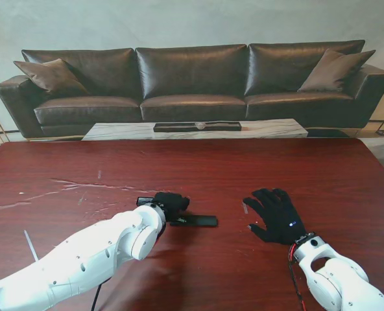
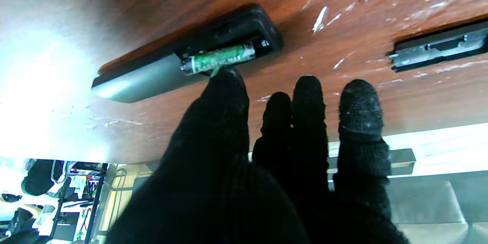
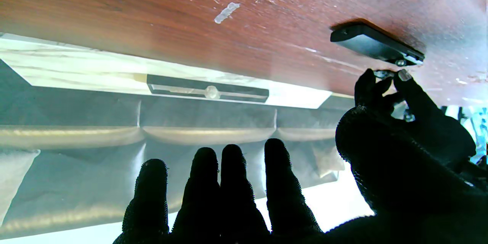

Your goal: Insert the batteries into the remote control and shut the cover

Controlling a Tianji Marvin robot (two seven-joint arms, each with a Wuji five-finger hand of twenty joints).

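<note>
Both white, jointed robot arms are rising from the near corners of the stand view, each ending in a black-gloved five-finger hand.

Left hand (image 1: 170, 203): it is resting over the left end of the long black plastic remote control (image 1: 193, 221), which is lying flat on the dark red, wood-grain table (image 1: 114, 165) near the centre, its long axis running left to right. In the left wrist view the fingers (image 2: 360, 106) are extending side by side, slightly apart, gripping nothing; one fingertip is touching the green-labelled cylindrical battery (image 2: 217, 58) that is sitting in the remote's open battery compartment (image 2: 228, 44). Whether that battery is fully seated cannot be told. A flat, narrow black battery cover (image 2: 438, 45) is lying on the table well apart from the remote.

Right hand (image 1: 277, 214): it is hovering palm down above the table, to the right of the remote and apart from it. In the right wrist view four fingers (image 3: 228, 183) are extending close together while the thumb is curling across toward the left hand; no object is visibly held, although small pale glints are showing near the thumb tip and cannot be identified.

Background: a pale marble-patterned low coffee table (image 1: 195, 129) is standing beyond the far table edge, and behind it a dark brown leather sofa (image 1: 192, 81) with cushions at both ends is facing the robot.
</note>
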